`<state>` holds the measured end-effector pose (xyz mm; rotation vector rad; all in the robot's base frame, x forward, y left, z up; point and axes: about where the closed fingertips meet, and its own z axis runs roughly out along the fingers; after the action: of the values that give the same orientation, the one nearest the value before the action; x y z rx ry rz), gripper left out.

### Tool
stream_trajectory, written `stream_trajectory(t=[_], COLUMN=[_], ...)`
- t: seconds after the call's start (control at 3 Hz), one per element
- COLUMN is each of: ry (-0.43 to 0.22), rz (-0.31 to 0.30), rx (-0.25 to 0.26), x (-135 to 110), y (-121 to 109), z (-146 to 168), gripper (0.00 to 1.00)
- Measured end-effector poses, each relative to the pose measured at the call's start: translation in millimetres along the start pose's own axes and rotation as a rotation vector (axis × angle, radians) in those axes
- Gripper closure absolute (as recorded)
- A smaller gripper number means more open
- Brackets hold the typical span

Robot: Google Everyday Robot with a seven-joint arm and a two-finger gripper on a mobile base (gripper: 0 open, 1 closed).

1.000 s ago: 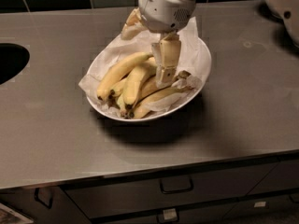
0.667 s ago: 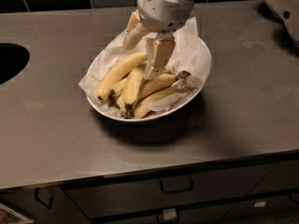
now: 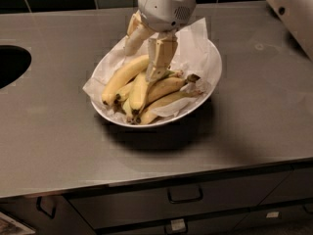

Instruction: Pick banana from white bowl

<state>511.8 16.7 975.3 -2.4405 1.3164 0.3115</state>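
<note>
The white bowl (image 3: pixel 213 77) sits in the middle of the grey counter, lined with crumpled white paper, and holds several bananas. The banana (image 3: pixel 139 91), plump, curved and greenish yellow with a dark tip, lies in the middle of the bunch. A longer, paler banana (image 3: pixel 121 78) lies to its left and thinner brown-flecked ones (image 3: pixel 168 87) to its right. My gripper (image 3: pixel 141 64) hangs over the bowl's back half, open. Its right finger (image 3: pixel 157 62) hovers above the banana's upper end. The left finger (image 3: pixel 131 38) stands behind the long banana, whose stem end lies between the two.
A dark round sink opening (image 3: pixel 11 65) is cut into the counter at the far left. A pale robot part (image 3: pixel 293 9) crosses the top right corner. Drawers with handles (image 3: pixel 185 195) run below the counter's front edge. Dark tiles line the back wall.
My gripper has moved left, from over the thin bananas at the right to the upper ends of the middle and long bananas. The bananas have not moved.
</note>
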Motion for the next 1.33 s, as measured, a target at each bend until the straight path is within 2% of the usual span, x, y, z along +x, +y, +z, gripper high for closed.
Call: stream_trajectory(t=[0.67,1.0,1.33], ry=[-0.089,-0.094,-0.081], rz=[-0.033,-0.045,-0.032], rx=[-0.055,-0.061,-0.046], x=[-12.3,-21.5,-28.9], y=[-2.8,-5.0,-1.2], z=[15.1,15.4,8.3], gripper=[0.42,0.42,0.46])
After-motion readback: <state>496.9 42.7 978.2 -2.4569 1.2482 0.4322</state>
